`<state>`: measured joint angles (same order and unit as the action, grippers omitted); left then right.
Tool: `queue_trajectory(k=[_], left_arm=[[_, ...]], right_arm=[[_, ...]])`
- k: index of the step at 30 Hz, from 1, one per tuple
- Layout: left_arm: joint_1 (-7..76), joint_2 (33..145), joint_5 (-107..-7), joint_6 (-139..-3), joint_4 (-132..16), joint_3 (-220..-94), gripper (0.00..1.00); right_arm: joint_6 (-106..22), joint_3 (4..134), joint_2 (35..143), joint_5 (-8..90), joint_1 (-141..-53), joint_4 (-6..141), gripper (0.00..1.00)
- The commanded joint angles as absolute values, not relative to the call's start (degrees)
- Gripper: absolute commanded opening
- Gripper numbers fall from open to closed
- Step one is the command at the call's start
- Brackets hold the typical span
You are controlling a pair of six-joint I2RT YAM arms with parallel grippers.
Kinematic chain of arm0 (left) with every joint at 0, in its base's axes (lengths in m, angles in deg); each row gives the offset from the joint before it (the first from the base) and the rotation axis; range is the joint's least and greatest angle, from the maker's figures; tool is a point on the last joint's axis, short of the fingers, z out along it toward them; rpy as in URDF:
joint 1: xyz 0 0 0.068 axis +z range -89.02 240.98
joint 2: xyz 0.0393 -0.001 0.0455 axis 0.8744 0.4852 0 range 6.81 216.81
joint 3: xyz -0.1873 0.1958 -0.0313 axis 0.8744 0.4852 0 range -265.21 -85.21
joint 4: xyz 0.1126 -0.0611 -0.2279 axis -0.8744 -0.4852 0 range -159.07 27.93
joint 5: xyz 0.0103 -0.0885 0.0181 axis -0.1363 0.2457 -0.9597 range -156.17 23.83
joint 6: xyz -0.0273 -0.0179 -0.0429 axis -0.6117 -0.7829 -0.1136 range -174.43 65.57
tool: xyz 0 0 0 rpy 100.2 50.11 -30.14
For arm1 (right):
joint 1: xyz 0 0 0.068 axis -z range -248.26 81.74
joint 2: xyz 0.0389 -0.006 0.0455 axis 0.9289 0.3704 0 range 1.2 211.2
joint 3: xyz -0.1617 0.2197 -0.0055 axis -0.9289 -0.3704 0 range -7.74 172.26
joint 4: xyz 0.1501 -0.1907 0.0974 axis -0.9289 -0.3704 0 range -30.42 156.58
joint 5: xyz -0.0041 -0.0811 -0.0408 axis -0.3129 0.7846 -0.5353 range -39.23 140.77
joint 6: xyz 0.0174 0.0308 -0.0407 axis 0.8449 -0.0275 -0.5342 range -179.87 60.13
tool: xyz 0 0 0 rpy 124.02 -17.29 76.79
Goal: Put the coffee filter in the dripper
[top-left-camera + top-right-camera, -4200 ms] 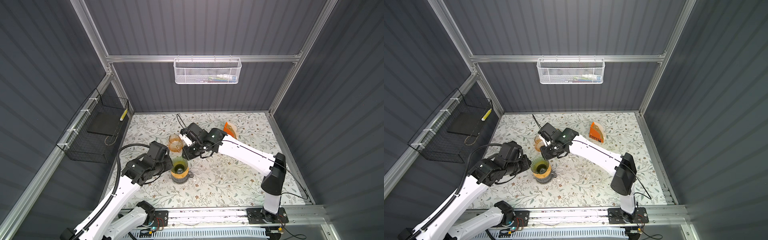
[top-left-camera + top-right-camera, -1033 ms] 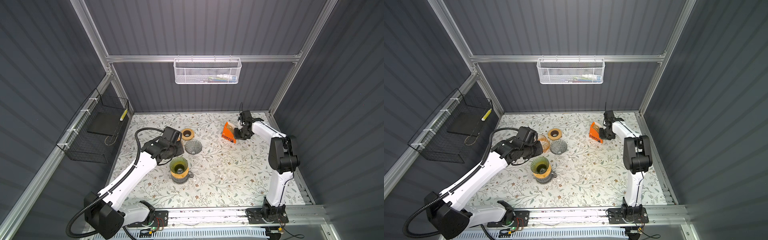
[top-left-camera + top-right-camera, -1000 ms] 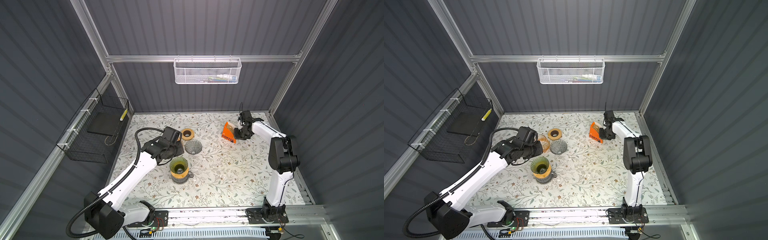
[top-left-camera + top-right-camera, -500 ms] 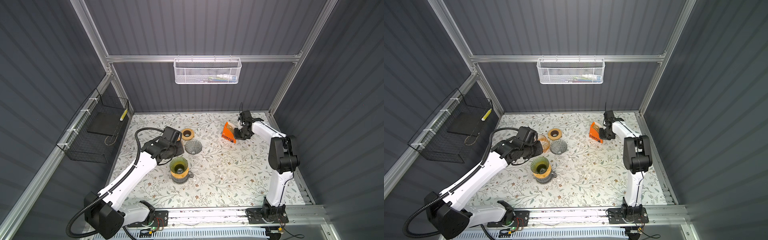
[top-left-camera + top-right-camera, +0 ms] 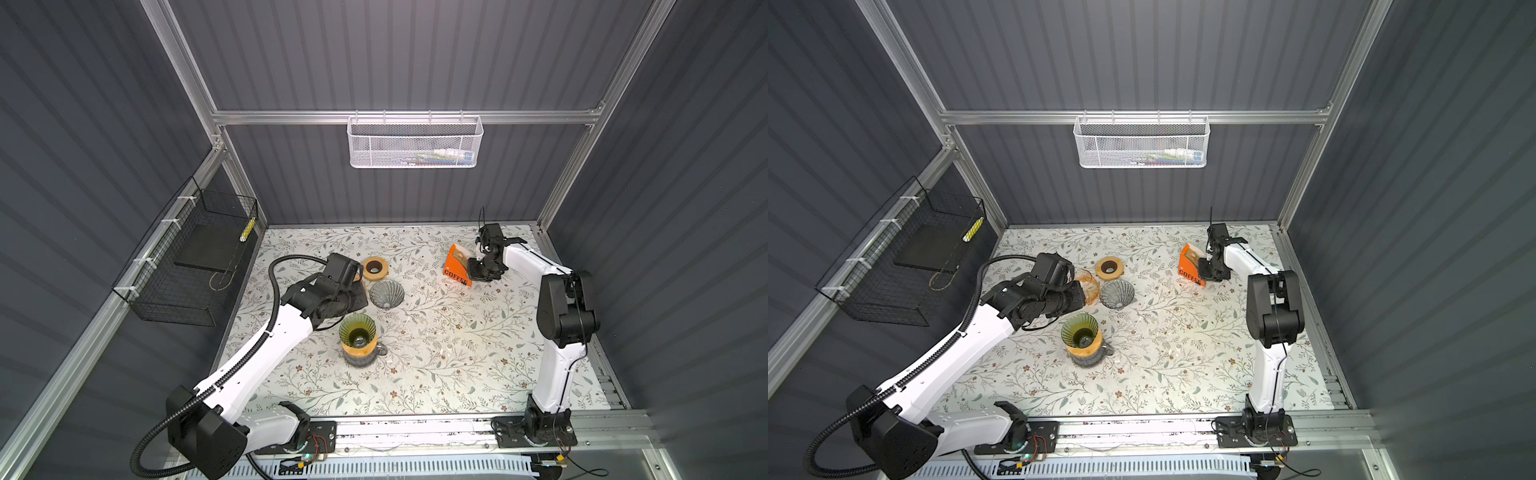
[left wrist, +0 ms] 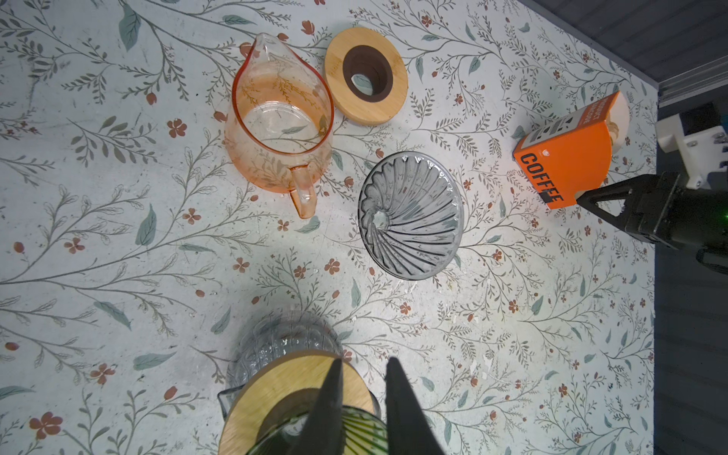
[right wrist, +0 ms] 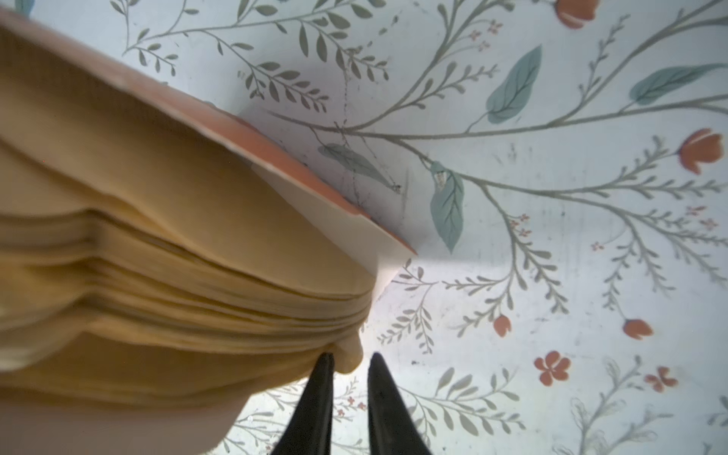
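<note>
Table: a pale cloth [image 5: 457, 353] printed with leaves and small red flowers, scuffed in places.
Room: dark ribbed walls [image 5: 395, 62] on three sides; a white mesh basket [image 5: 415, 143] hangs on the back one, a black wire basket [image 5: 187, 266] on the left one.
Filters: a tan stack [image 7: 177, 275] bulging out of the open end of the orange box [image 5: 457, 270], which stands near the back right corner.
Drippers: a grey dripper [image 5: 386, 293] lies tilted on the cloth mid-table. A green dripper [image 5: 357, 330] sits in a wooden collar [image 6: 268, 390] on a clear jug, nearer the front.
Nearby: an orange glass jug [image 6: 279, 122] and a wooden ring [image 5: 375, 268], just beside the grey dripper.
My left arm: stretched from the front left toward the middle, wrist above the orange jug.
My left gripper [image 6: 360, 360]: over the green dripper's rim, fingers a narrow gap apart with nothing between them.
My right arm: upright from the front right, forearm reaching to the back corner, wrist bent down at the box.
My right gripper [image 7: 350, 356]: fingers a narrow gap apart, a corner of the filters at their tips. I cannot tell whether they pinch it.
</note>
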<state>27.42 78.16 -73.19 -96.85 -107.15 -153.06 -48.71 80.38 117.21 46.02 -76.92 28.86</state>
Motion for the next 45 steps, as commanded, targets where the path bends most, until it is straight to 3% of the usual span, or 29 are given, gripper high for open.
queue_trajectory(k=[1, 34, 45], left_arm=[[27.23, 76.99, -72.94, -96.89, -107.16, -152.73, 0.21], [27.23, 75.21, -73.47, -97.59, -107.51, -151.92, 0.21], [27.23, 75.38, -73.37, -97.59, -107.25, -151.83, 0.21]], right_arm=[[-48.59, 79.54, 116.92, 46.08, -76.78, 28.39, 0.20], [-47.92, 81.23, 117.92, 45.09, -77.38, 28.43, 0.16], [-47.74, 81.08, 117.79, 45.14, -77.40, 28.33, 0.00]])
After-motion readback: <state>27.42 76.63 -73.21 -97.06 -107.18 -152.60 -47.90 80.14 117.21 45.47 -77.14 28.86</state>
